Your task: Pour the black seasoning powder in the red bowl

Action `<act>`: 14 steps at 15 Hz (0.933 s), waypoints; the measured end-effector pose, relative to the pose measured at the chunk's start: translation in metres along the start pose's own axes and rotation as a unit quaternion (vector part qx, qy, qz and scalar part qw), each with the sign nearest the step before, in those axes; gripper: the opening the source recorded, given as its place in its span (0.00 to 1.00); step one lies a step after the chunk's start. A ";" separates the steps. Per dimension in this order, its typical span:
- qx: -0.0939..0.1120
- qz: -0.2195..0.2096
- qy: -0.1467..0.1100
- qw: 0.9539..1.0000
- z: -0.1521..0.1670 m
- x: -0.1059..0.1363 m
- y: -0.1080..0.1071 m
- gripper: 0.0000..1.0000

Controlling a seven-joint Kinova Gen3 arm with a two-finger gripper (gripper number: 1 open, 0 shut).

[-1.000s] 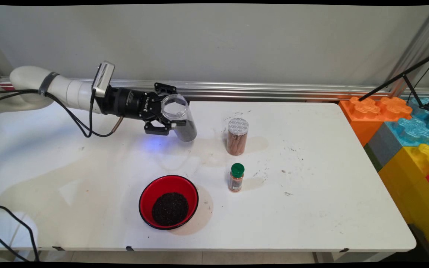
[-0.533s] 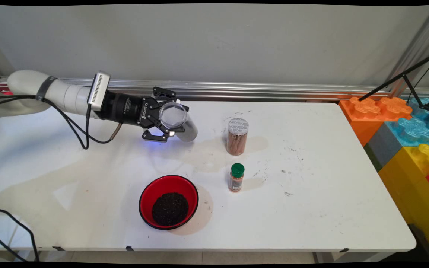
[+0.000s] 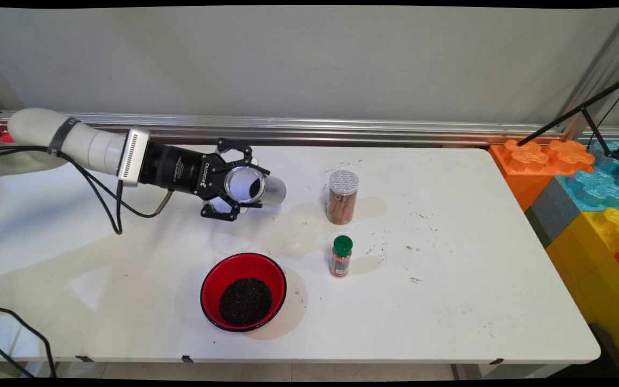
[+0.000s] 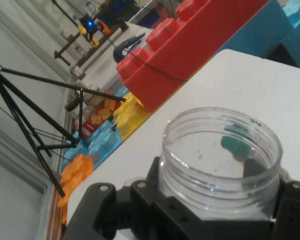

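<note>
My gripper (image 3: 240, 187) is shut on a clear plastic jar (image 3: 256, 187), held above the table's back left part. The jar is tipped about halfway over, its open mouth turned toward the near side, with a small dark bit inside. In the hand view the jar (image 4: 221, 156) fills the space between my fingers, and my gripper (image 4: 222, 202) clasps its upper part. A red bowl (image 3: 243, 292) with dark grains stands on the table in front of the gripper. To the right stand a tall jar of brown sticks (image 3: 342, 197) and a small green-capped spice bottle (image 3: 341, 256).
Large orange, blue and yellow toy bricks (image 3: 583, 183) are stacked beyond the table's right edge, with black tripod legs (image 3: 578, 113) over them. An aluminium rail (image 3: 374, 129) runs along the back. Black cables (image 3: 110, 199) hang from the arm.
The hand has rolled and sunk a little toward the table. The jar has tipped from slanting upright to about halfway over, its mouth now facing the near side.
</note>
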 end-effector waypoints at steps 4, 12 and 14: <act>-0.014 0.068 0.007 0.998 0.000 0.001 0.008 0.00; -0.027 0.142 0.016 0.989 0.002 0.002 0.013 0.00; -0.028 0.158 0.018 0.987 0.004 0.002 0.014 0.00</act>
